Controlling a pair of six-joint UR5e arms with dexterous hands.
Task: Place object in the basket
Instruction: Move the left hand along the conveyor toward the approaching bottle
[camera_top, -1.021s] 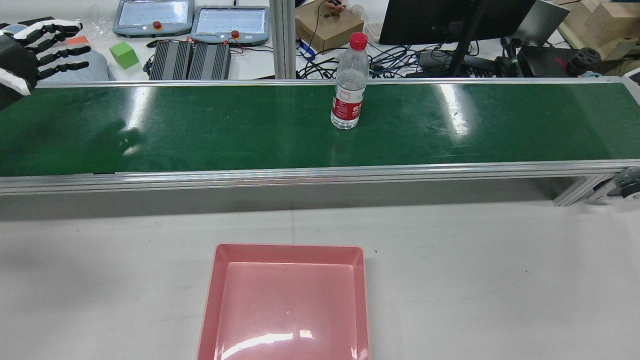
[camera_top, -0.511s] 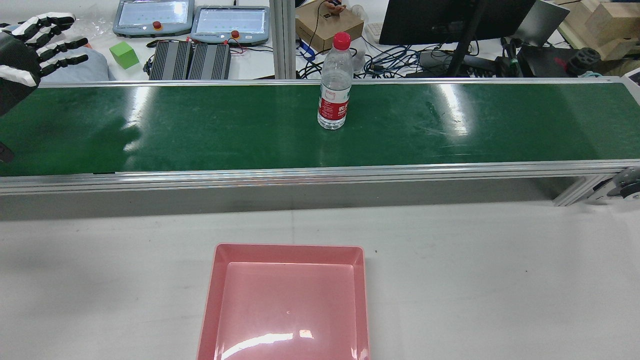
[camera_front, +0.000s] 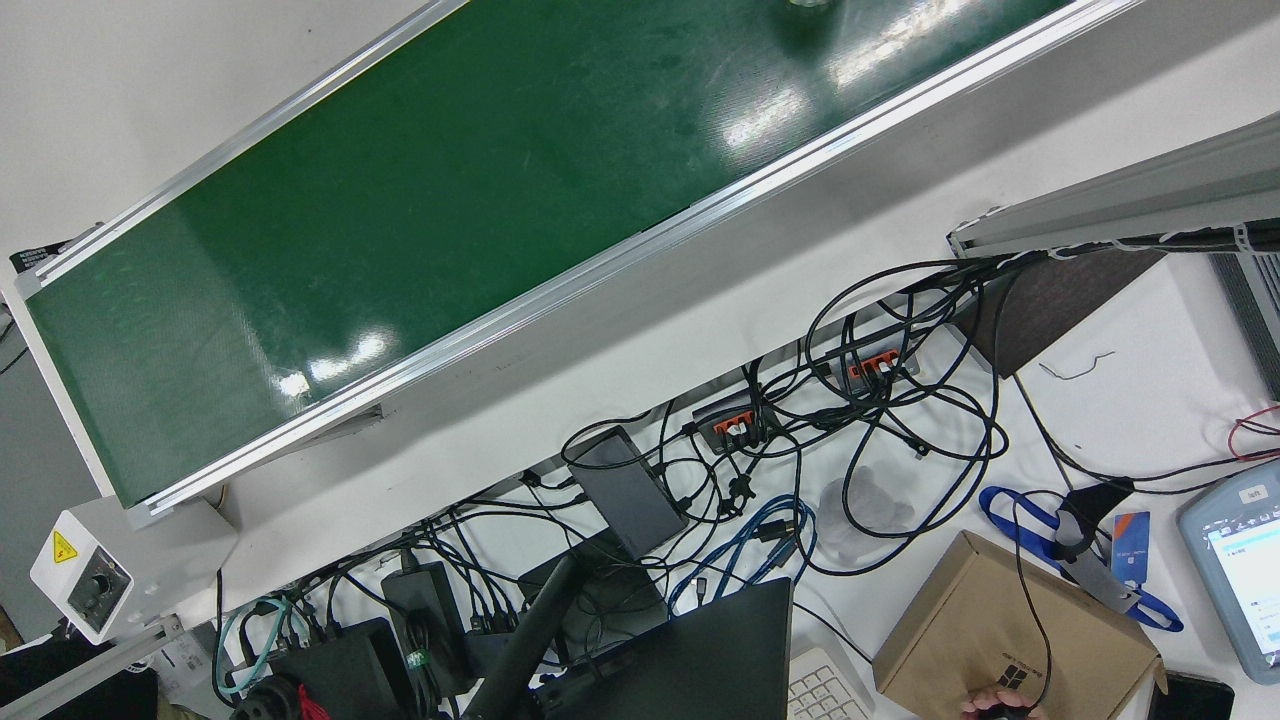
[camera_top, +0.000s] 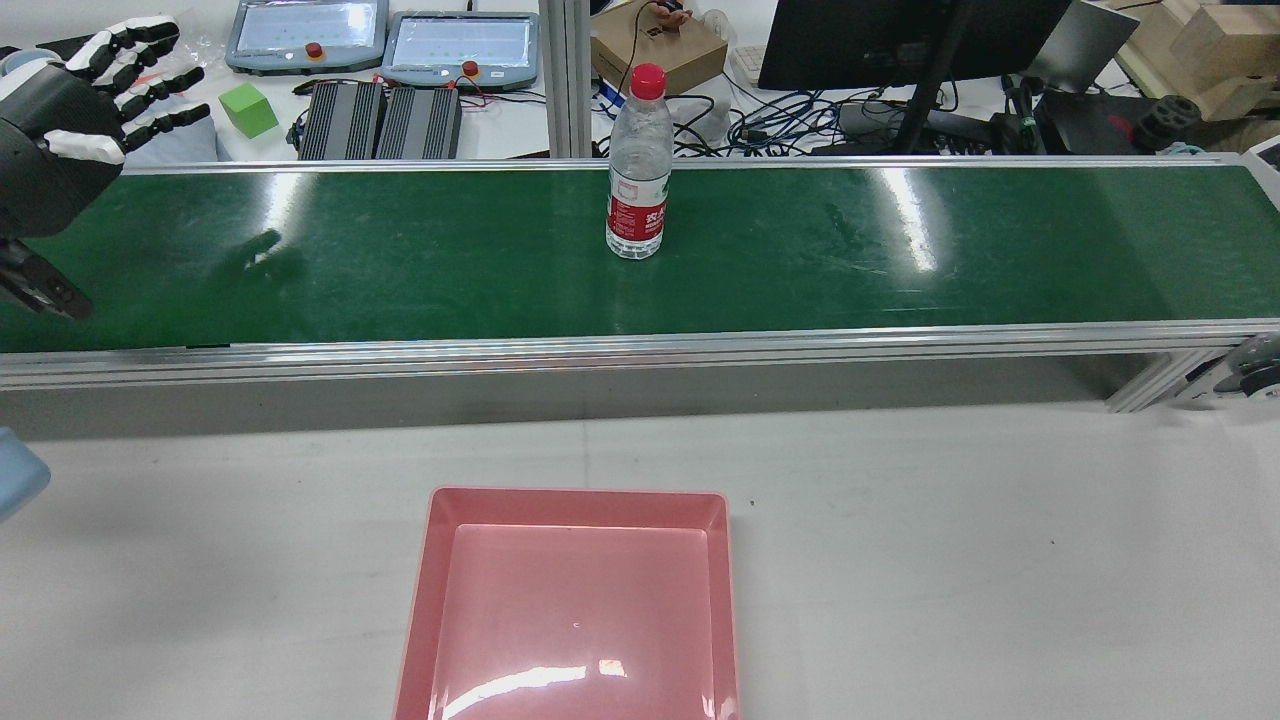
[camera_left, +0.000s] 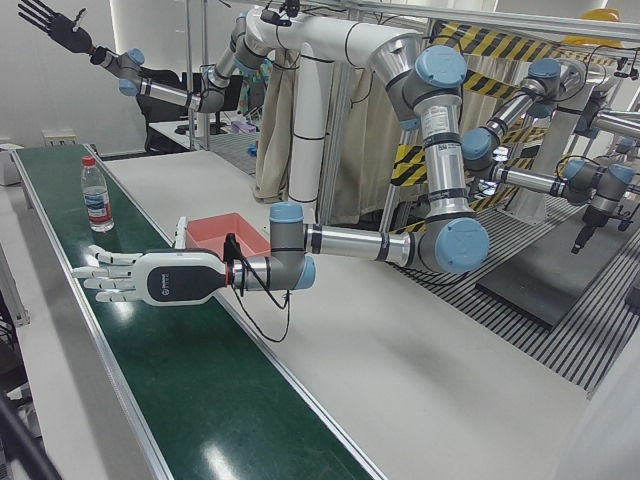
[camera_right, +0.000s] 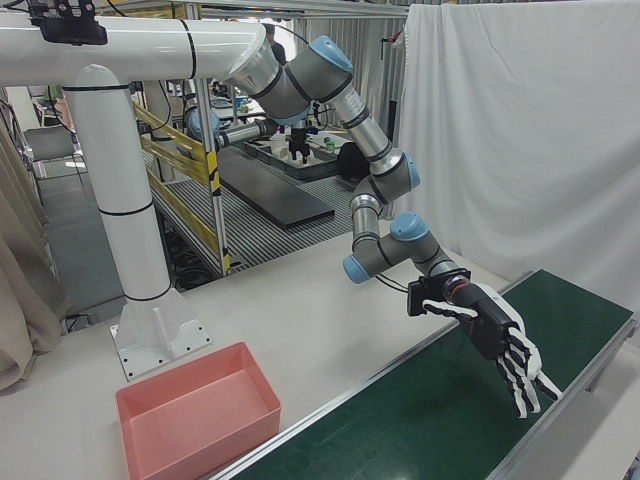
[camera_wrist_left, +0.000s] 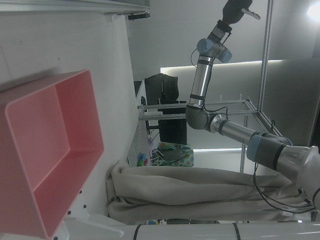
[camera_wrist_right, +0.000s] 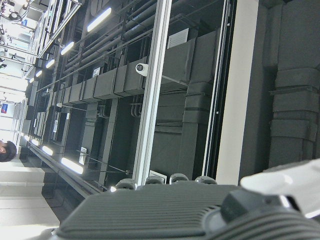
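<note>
Seeing bottle (camera_top: 637, 165) upright midway across belt's (camera_top: 900, 270) width, well apart from my left hand (camera_top: 70, 110) (fingers spread, empty).

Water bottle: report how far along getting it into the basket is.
Done: nothing yet; the pink basket is empty. In hand: the left hand hovers open over the green belt, well apart from the water bottle, which stands upright on it. The right hand is raised high, open and idle. Left: grasp the bottle, carry it to the basket, release.
</note>
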